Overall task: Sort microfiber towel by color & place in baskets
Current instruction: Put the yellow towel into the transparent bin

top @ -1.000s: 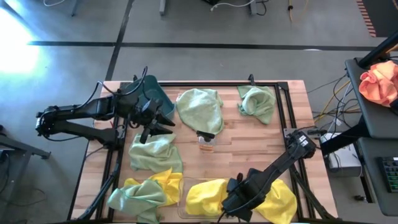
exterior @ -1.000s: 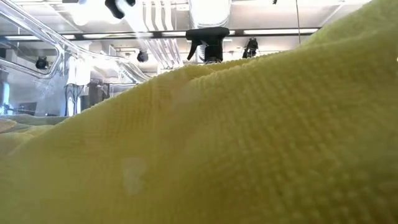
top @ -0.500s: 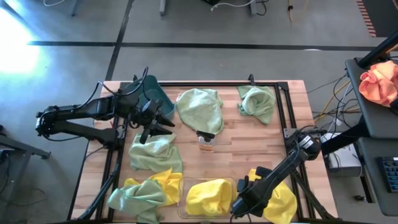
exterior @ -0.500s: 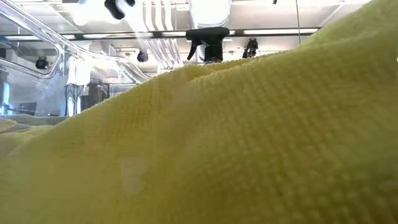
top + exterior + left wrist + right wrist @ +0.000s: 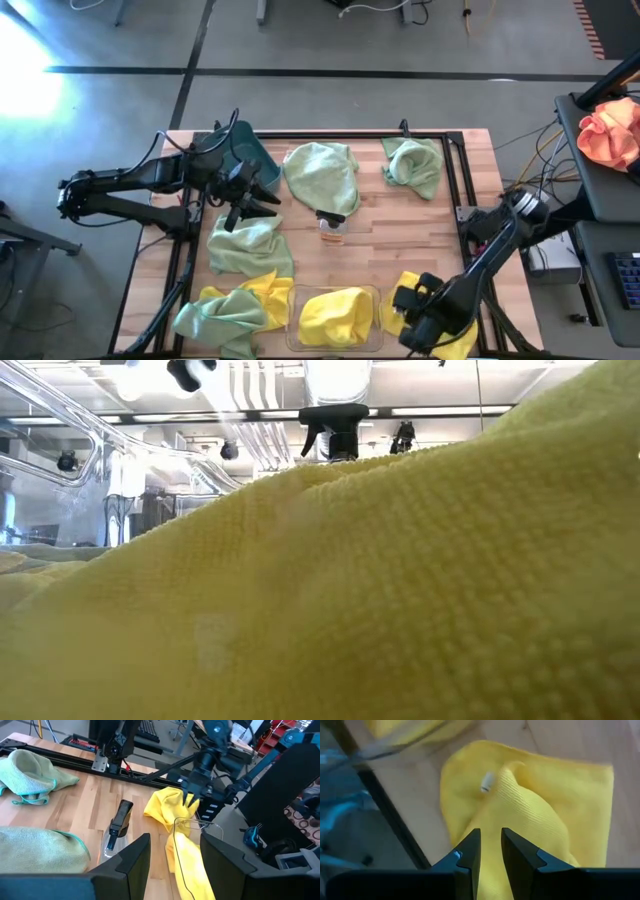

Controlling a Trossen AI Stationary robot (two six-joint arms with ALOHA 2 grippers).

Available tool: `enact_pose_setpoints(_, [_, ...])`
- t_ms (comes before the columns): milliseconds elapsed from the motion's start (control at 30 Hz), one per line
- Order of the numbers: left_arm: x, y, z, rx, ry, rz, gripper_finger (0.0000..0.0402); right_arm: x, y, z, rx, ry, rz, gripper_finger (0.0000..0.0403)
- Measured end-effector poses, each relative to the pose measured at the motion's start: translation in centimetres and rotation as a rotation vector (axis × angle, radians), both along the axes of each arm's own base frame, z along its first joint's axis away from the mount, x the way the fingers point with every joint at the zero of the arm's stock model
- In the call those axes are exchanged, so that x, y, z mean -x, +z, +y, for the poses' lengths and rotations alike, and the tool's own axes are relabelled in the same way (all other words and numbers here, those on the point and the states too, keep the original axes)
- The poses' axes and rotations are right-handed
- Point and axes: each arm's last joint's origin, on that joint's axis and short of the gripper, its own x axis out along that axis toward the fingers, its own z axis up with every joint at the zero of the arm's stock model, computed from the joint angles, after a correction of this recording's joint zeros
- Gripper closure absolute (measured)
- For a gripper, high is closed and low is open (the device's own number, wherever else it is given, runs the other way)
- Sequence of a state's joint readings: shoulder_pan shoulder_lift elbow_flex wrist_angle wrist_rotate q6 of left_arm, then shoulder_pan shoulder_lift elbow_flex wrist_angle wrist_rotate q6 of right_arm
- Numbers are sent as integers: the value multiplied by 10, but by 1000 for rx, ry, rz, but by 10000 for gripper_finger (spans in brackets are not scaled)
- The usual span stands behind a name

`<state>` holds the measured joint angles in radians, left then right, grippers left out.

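From my seat, the right gripper sat low at the near right corner of the wooden slat table, its two dark fingers slightly parted above a bright yellow microfiber towel. That crumpled yellow towel lay on the wood just beside the clear see-through plastic basket, which already held another yellow towel bunched inside it. The low camera gave me little beyond yellow weave filling the lens.

The left gripper hovered over the far left part of the table, beside the teal-blue rounded plastic basket, and its fingers stood parted with nothing between them. Just beneath it a pale sage green towel lay flat. Two more green towels rested along the far edge, a large one in the middle and a smaller one to the right. At the near left corner a green towel lay touching a yellow one. A small amber-and-black object stood near the table's centre.
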<state>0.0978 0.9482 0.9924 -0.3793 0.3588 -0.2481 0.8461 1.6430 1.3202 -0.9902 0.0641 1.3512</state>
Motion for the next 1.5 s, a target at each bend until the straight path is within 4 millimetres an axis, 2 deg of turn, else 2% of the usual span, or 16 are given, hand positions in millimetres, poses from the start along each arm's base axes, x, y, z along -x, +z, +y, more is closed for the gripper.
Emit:
enact_pose_setpoints(200, [0,0,0,0,0,5,244,23,-18,-11,-42,-98,-12,335])
enact_pose_setpoints(400, [0,0,0,2,0,5,244,28,-39,-16,-95,-105,-45,328])
enact_pose_setpoints(633, [0,0,0,5,1,6,244,36,-63,-24,-78,-127,40,312])
enact_pose_setpoints(1133, [-4,-3,0,16,4,23,245,43,-85,-29,-113,-140,82,278])
enact_pose_setpoints(1333, [-9,-7,0,18,3,43,244,43,-89,-30,-109,-162,88,288])
enact_pose_setpoints(1500, [-14,-10,-1,12,-9,59,244,43,-89,-30,-111,-163,86,312])
